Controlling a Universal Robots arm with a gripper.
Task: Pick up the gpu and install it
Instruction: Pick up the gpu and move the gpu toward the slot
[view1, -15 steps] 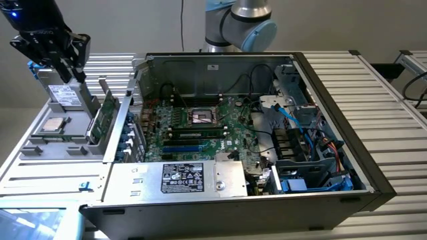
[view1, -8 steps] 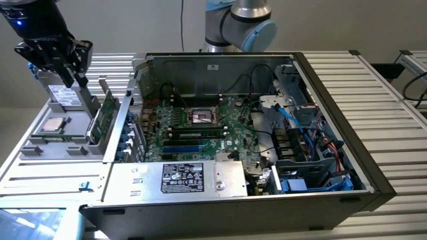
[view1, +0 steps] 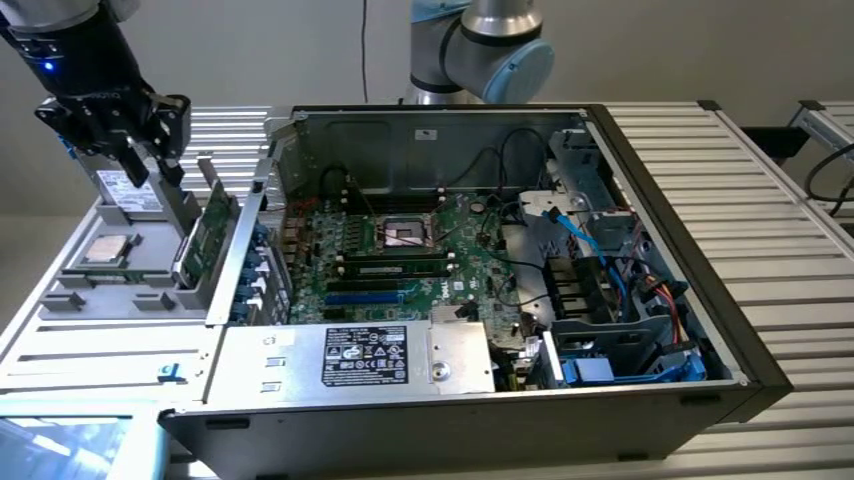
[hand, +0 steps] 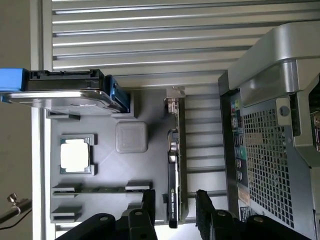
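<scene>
Exterior view's left: gripper (view1: 154, 172) noted hovering over the grey parts tray (view1: 67, 300), jaws part open, nothing held. A drive box (view1: 123, 195) and a processor chip (view1: 107, 248) are seated in the tray. The gpu (view1: 207, 235) is stood on edge at the tray's side next to the open computer case (view1: 360, 140), just right of the gripper and lower, long axis running near to far. In the wrist view the card is seen lined up between the fingers (hand: 148, 202), untouched.
</scene>
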